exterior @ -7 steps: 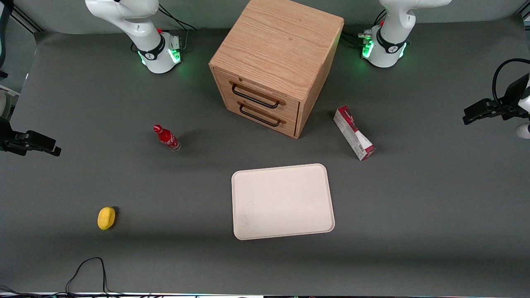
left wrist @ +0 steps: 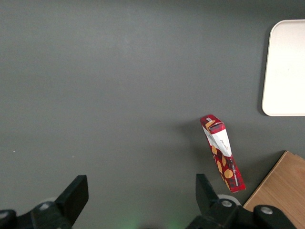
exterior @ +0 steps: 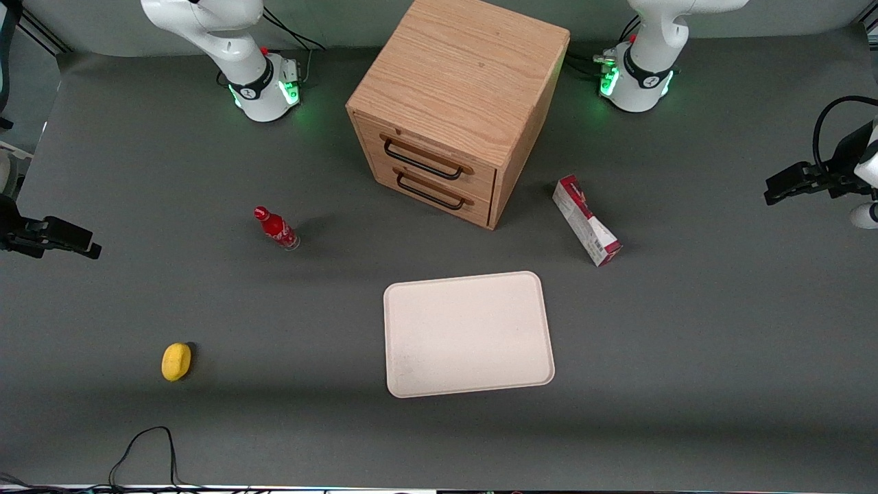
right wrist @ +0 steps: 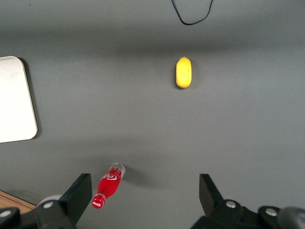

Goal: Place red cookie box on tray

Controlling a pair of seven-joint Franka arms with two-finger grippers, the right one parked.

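The red cookie box (exterior: 586, 221) lies on the grey table between the wooden cabinet and the working arm's end, a little farther from the front camera than the tray (exterior: 468, 334). It also shows in the left wrist view (left wrist: 222, 152), apart from my fingers. The cream-white tray lies flat with nothing on it; its corner shows in the left wrist view (left wrist: 288, 67). My left gripper (exterior: 778, 191) hangs above the table at the working arm's end, well away from the box. In the left wrist view the gripper (left wrist: 141, 200) is open and empty.
A wooden drawer cabinet (exterior: 456, 110) stands at the table's middle, farther from the front camera than the tray. A small red bottle (exterior: 276, 228) and a yellow object (exterior: 176, 361) lie toward the parked arm's end. A black cable (exterior: 144, 446) lies at the near edge.
My left gripper has shifted very slightly toward the table's middle. The box, the tray and the other things have not moved.
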